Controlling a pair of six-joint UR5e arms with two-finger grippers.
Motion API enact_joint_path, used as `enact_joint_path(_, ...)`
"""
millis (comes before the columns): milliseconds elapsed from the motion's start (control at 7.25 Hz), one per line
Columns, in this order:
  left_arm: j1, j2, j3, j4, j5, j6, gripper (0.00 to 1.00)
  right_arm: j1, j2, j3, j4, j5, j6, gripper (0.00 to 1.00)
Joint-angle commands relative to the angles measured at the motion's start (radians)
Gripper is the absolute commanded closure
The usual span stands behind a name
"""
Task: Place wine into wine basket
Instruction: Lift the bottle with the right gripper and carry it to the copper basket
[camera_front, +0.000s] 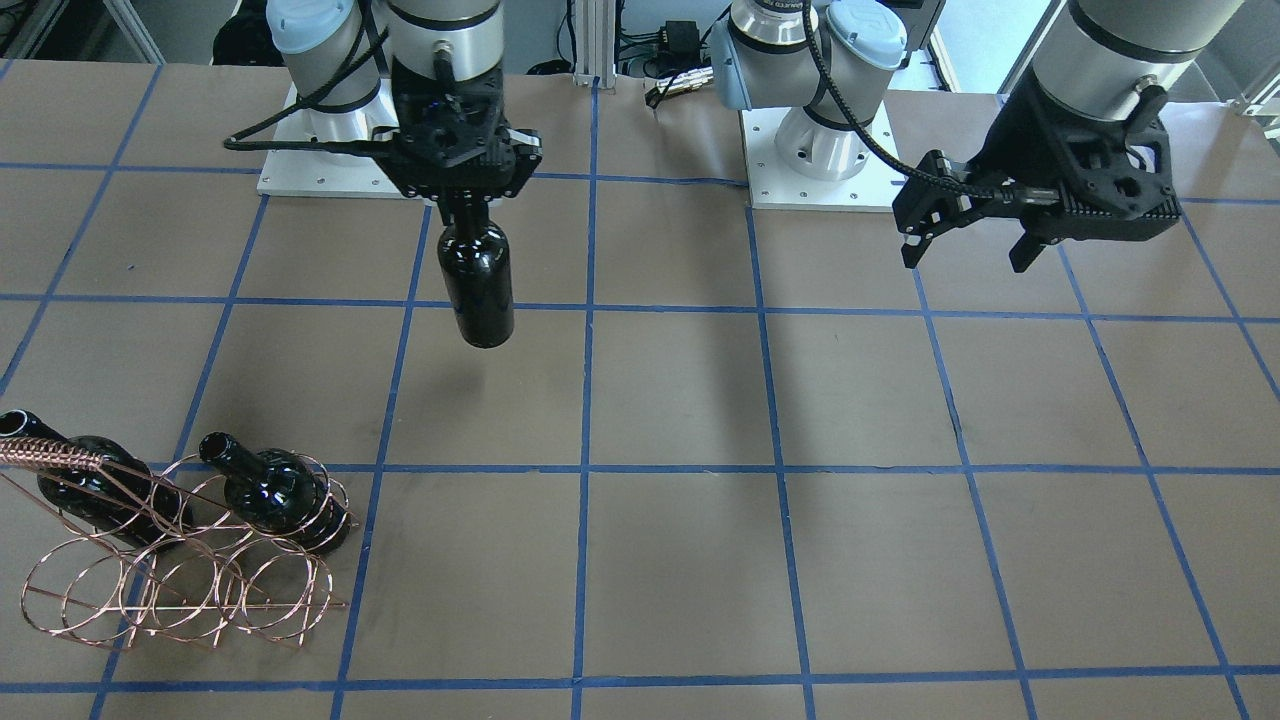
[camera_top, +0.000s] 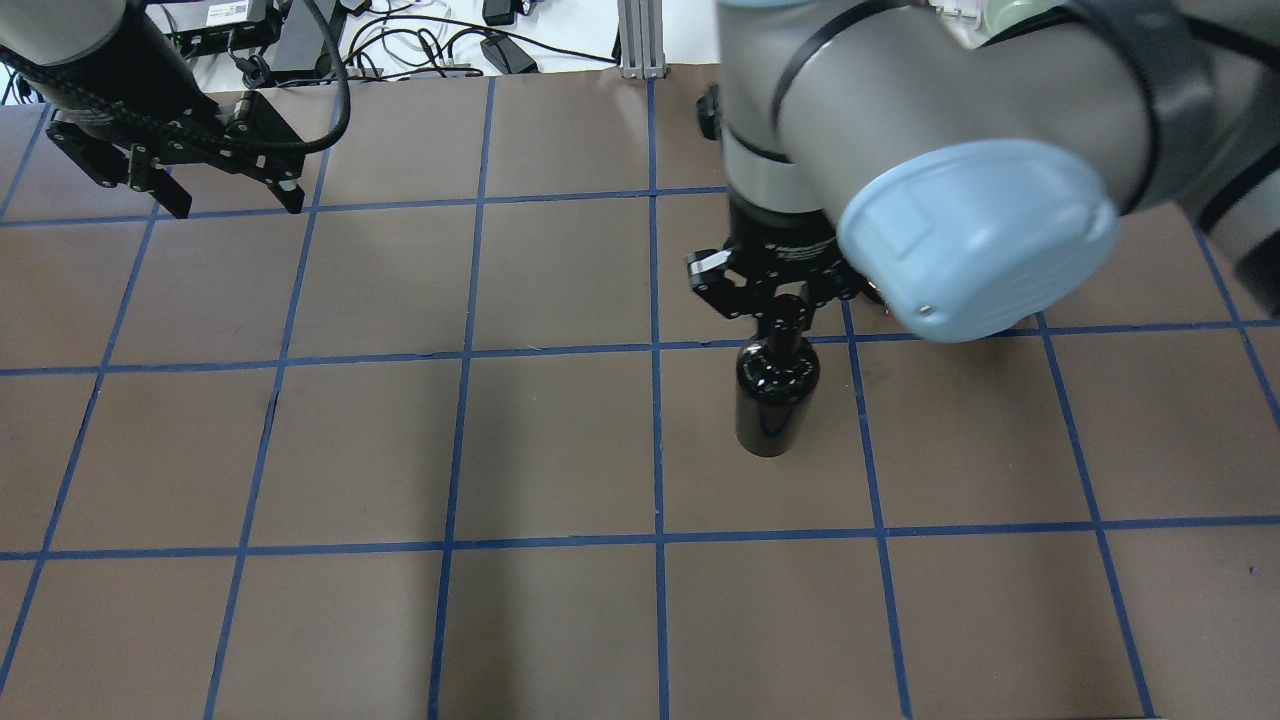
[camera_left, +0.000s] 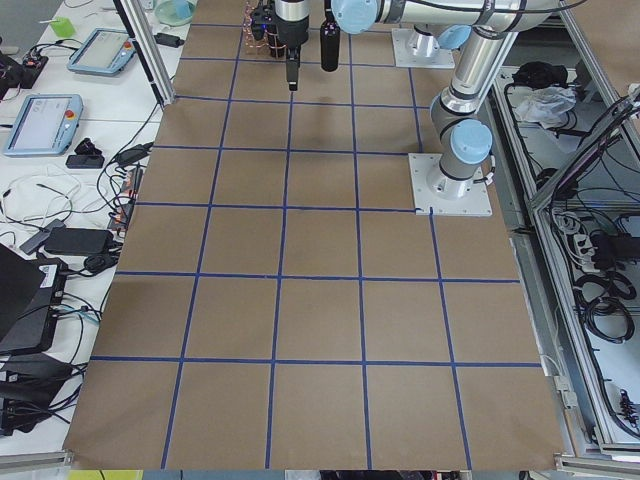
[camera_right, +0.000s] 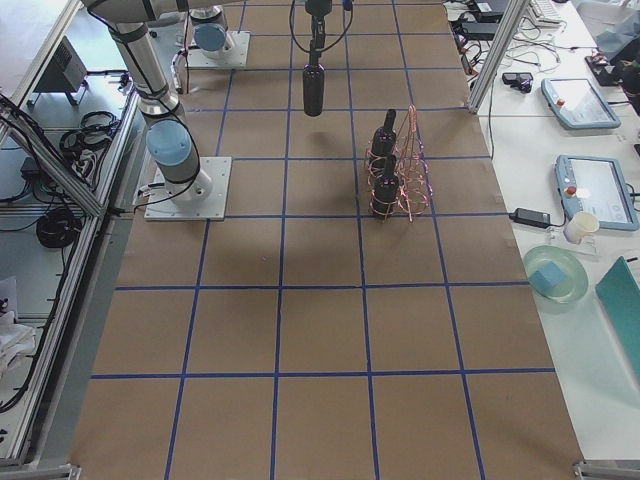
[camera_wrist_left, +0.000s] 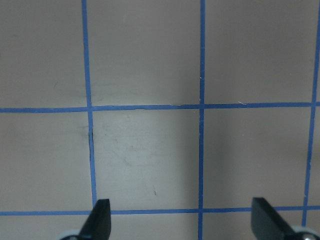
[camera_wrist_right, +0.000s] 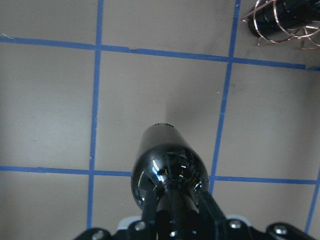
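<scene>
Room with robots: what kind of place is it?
Probably a robot lab: the left arm and right arm are bolted to a table gridded in blue tape, beside control tablets and cables.

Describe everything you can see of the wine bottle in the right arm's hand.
The wine is a dark, nearly black glossy glass bottle with a cylindrical body, rounded shoulders and narrow neck, no label visible. It hangs upright, neck up, the right hand shut on its neck; nothing else touches it. It appears lifted clear of the table, well apart from the wine basket.
</scene>
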Motion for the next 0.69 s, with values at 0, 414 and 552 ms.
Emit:
enact_joint_path(0, -0.092, -0.002, -0.002, 0.0, 0.008, -0.001, 0.0, -0.255, -0.062, 0.017, 0.053, 0.0, -0.315, 0.99)
enact_joint_path(414, -0.122, -0.001, -0.011, 0.005, -0.004, -0.001, 0.0, -0.529, -0.064, 0.01, 0.047, 0.006, -0.544, 0.99)
enact_joint_path(552, -0.126, 0.007, -0.017, 0.003, 0.011, 0.005, 0.0, -0.538, -0.059, -0.004, 0.045, 0.015, -0.543, 0.98)
